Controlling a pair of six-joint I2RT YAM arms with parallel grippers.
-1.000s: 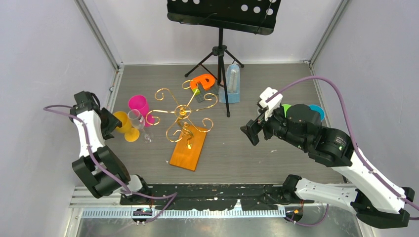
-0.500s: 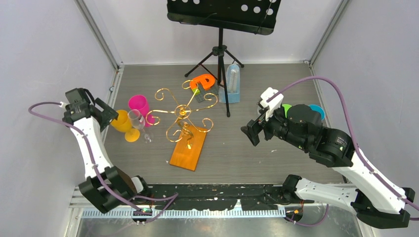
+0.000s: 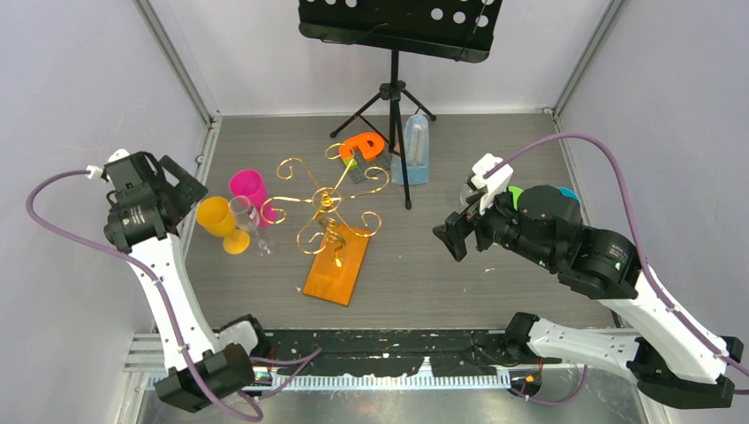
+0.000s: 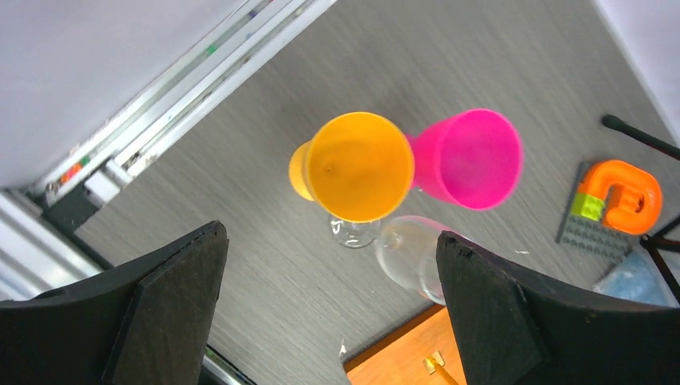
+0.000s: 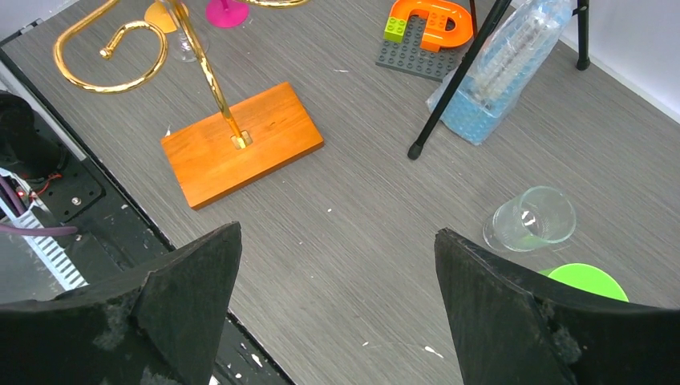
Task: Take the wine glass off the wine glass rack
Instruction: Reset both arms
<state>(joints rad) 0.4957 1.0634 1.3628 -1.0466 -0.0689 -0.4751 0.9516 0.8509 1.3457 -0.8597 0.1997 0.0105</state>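
I am making out no legible writing on anything; any print is too small. I am counting three wine glasses standing together on the table (image 3: 424, 265): the orange wine glass (image 3: 217, 217) upright, a pink one (image 3: 249, 189) just behind it, and a clear one (image 3: 242, 215) beside both. All three are sitting left of the wine glass rack (image 3: 327, 201), apart from its gold arms. A fourth, clear glass (image 5: 530, 218) is standing near my right arm. I am also seeing one black music stand (image 3: 395, 93) and one orange brick arch (image 3: 364, 145). The left gripper (image 4: 329, 237) is hovering over the orange glass, spread wide and empty. The right gripper (image 5: 337, 234) is gaping wide too, gripping nothing.
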